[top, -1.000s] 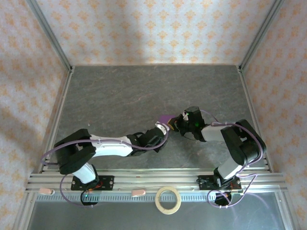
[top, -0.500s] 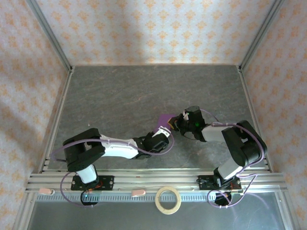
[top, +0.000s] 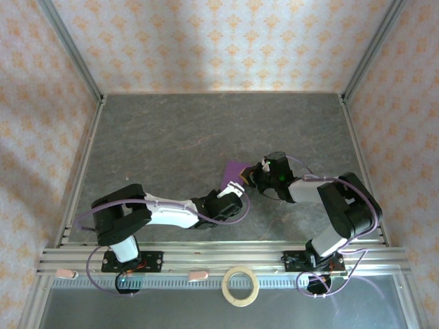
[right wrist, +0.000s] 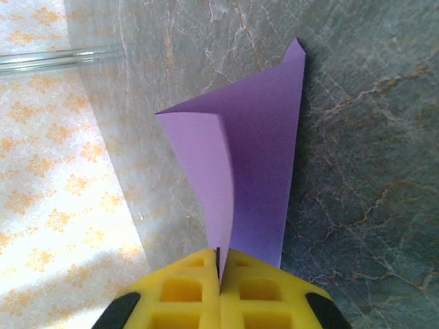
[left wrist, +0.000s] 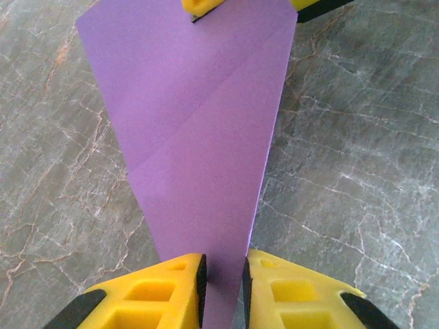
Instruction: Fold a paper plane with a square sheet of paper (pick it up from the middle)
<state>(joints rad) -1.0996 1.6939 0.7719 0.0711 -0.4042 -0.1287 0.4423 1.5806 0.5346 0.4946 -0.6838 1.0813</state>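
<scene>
Left end effector (left wrist: 223, 281) has narrowed around the tip of the paper plane (left wrist: 199, 123), possibly not pinching yet. Right end effector (right wrist: 219, 264) clamps the opposite edge, so creasing looks next.

1. A grey, marble-veined table top (top: 171, 137) covers the enclosure floor.
2. Walls (top: 219, 41) papered in a cream-and-orange motif stand on three sides, with slanting metal posts (top: 68, 49) at the back corners.
3. A tan tape ring (top: 227, 286) lies flat on the near side of the aluminium rail (top: 219, 259).
4. One pinkish clip (top: 66, 273) sits at the rail's left end, and a second clip (top: 197, 275) sits near the ring.
</scene>
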